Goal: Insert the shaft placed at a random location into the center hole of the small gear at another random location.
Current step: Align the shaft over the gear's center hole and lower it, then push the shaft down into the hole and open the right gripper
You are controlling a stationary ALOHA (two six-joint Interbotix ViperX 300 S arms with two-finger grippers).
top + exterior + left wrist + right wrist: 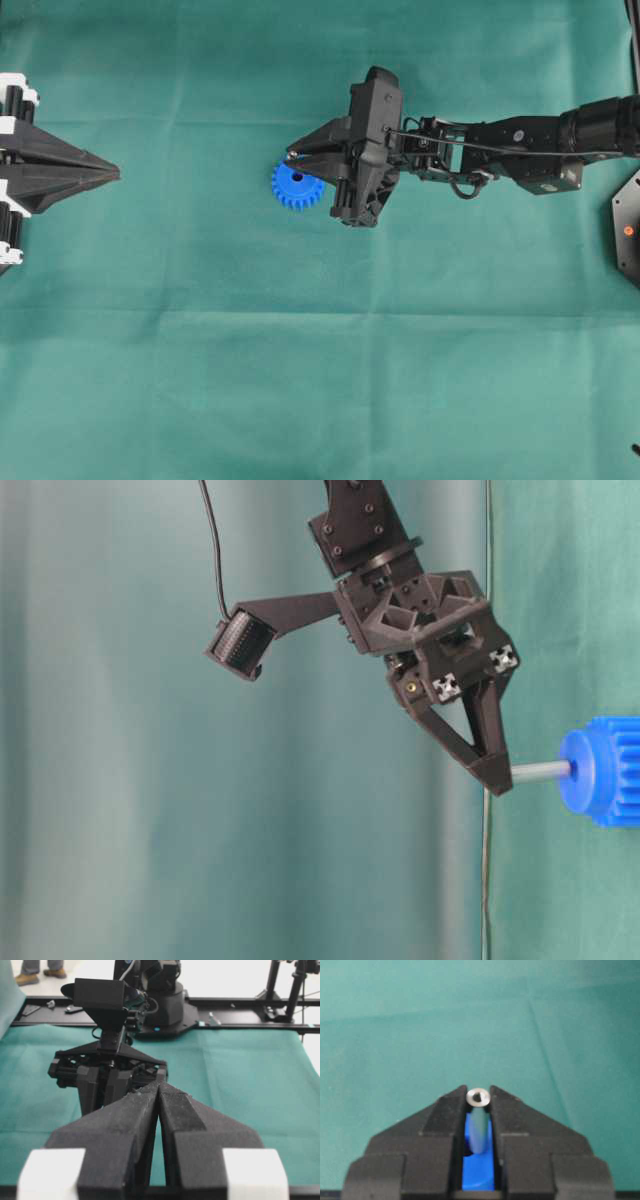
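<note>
Small gear (297, 187) bright blue. Shaft (540, 771) silvery grey, shiny end. Both grippers matte black: right gripper (292, 155), left gripper (115, 176) with white blocks at base. Bench (300, 380) cloth plain teal green.

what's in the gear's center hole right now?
The shaft is still outside the small gear hub, right gripper fingers clamping its free end. The center hole is visible and empty.

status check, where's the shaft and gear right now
Right tool shut on shaft, its far end at the small gear hub. Left tool shut, parked, empty. Nothing in the way.
</note>
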